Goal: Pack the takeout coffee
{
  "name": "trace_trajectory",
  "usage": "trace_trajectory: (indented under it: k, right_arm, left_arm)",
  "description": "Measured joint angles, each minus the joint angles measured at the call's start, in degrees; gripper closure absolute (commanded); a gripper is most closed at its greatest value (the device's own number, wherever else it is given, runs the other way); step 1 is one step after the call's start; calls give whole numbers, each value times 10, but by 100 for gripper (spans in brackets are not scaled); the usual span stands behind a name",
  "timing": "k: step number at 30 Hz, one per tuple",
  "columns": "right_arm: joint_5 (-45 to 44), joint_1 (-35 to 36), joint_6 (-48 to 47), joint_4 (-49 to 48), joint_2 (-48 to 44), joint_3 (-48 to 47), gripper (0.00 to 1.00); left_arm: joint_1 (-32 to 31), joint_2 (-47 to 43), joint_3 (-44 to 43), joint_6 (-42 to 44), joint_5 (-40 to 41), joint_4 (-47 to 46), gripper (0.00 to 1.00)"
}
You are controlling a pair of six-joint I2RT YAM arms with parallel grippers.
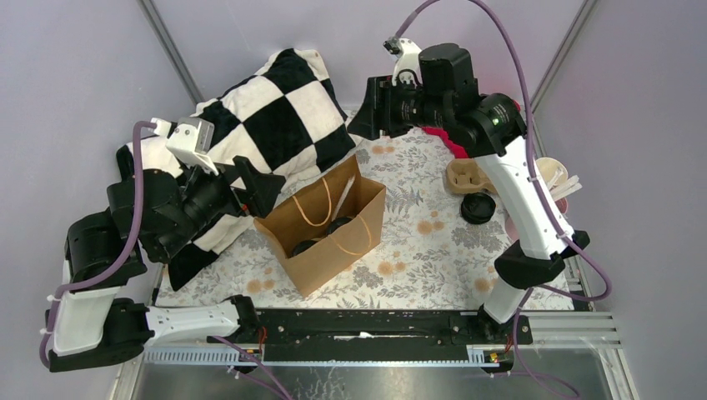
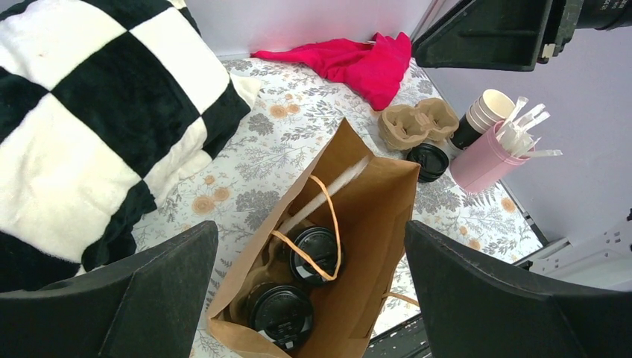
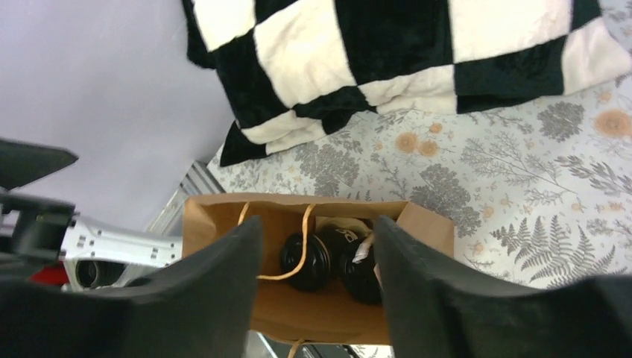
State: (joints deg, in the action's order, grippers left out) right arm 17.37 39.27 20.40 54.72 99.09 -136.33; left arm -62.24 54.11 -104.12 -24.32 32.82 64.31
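Note:
A brown paper bag [image 1: 333, 250] stands open in the middle of the table. Two black lidded coffee cups sit side by side inside it: one [image 2: 317, 253], the other [image 2: 279, 313]. They also show in the right wrist view [image 3: 305, 261]. A white paper-wrapped stick [image 2: 332, 190] leans inside the bag. A small stack of black lids lies on the table to the bag's right. My left gripper [image 1: 260, 185] is open and empty, above the bag's left side. My right gripper [image 1: 367, 112] is open and empty, high behind the bag.
A checkered black-and-white pillow [image 1: 267, 117] lies at the back left. A cardboard cup carrier [image 1: 465, 177], a red cloth [image 2: 350, 63], stacked paper cups [image 2: 492, 108] and a pink cup of stirrers [image 2: 481, 160] stand at the right edge.

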Motion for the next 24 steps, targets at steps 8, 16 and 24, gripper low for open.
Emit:
trace_trajectory:
  k: [8,16,24]
  right_arm:
    - [-135,-26,-17,23,-25,3,18]
    - [-254,-279,-14,81,-144,139,18]
    - [-282,-484,-37,77,-219,374,25]
  left_arm:
    - [0,-1,4,1,2,0,1]
    - [0,-1,4,12,1,0,1]
    - [0,-1,4,40,-7,2,1]
